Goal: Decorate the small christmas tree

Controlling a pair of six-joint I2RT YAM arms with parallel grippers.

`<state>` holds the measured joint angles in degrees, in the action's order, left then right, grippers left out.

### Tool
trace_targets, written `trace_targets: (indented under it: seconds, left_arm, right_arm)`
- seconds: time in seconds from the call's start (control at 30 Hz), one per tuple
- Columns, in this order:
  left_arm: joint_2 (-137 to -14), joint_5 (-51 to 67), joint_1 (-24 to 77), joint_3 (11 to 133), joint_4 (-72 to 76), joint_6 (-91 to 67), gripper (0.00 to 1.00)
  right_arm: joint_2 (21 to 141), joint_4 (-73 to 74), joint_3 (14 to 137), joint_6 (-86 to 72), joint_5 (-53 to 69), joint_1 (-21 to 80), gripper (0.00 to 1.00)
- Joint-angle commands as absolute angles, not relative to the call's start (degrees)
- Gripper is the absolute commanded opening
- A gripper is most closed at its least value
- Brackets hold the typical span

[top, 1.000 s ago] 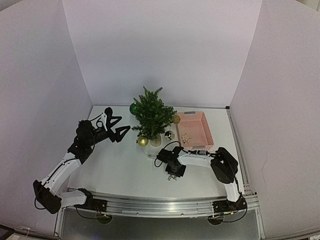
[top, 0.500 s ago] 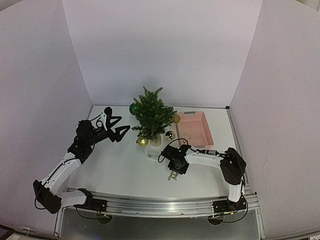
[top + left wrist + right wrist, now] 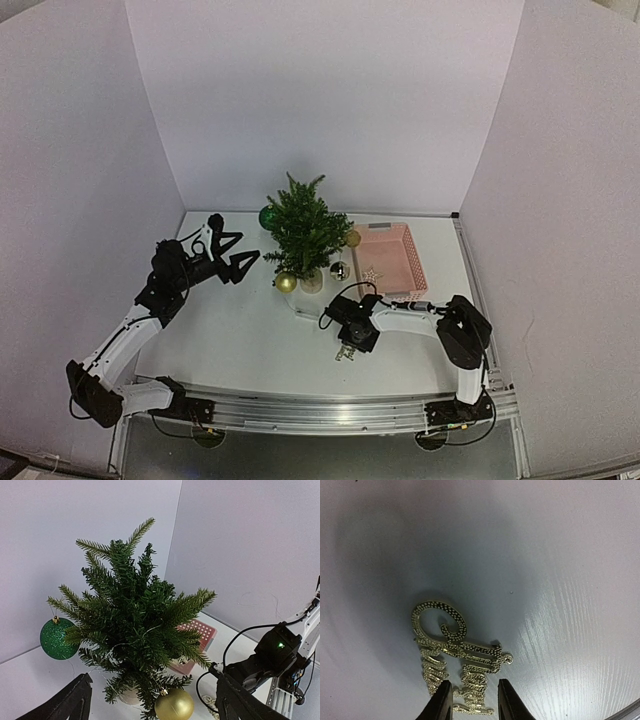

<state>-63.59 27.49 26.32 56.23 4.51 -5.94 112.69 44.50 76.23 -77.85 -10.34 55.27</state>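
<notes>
Near edge, right of centre: the right gripper (image 3: 472, 701) is pointing straight down at the white table (image 3: 240, 340), right over a gold glitter script ornament (image 3: 455, 650) that is lying flat.
Right jaws: they are sitting at a narrow gap, with one black fingertip (image 3: 442, 702) on each side of the ornament's near end. I cannot tell whether they are pinching it or only straddling it.
Left side, mid-depth: the left gripper (image 3: 238, 252) is hovering above the table, aiming right at the tree and staying apart from it.
Left jaws: they are standing wide apart and gripping nothing.
Tree: the small christmas tree (image 3: 305, 230) is standing upright at mid-table toward the far side, between the left gripper and the pink basket (image 3: 392, 256), in a pale pot (image 3: 311, 282).
Gold ball (image 3: 286, 283): it is hanging off a low near-left branch, just beside the pot.
Dark shiny ball (image 3: 339, 270): it is sitting just right of the pot. I cannot tell whether it is hanging or resting on the table.
Star (image 3: 372, 274): a pale glitter star is sitting at the basket's near-left corner. I cannot tell whether it is inside or against the wall.
Green ball (image 3: 268, 216): it is hanging on the tree's far-left side.
Second gold ball (image 3: 352, 238): it is showing at the tree's right edge, next to the basket.
Basket: it is sitting right of the tree, long side running near to far.
Walls (image 3: 330, 100): plain pale panels are enclosing the left, far and right sides.
</notes>
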Motion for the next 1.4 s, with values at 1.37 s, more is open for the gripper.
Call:
trace_targets:
  seconds: [1.37]
  left_arm:
    - [-61.75,54.3,25.85,59.59,-34.97,28.86,0.81]
  right_arm:
    - [102.52,33.31,69.61,-45.23,-6.44,55.84,0.09]
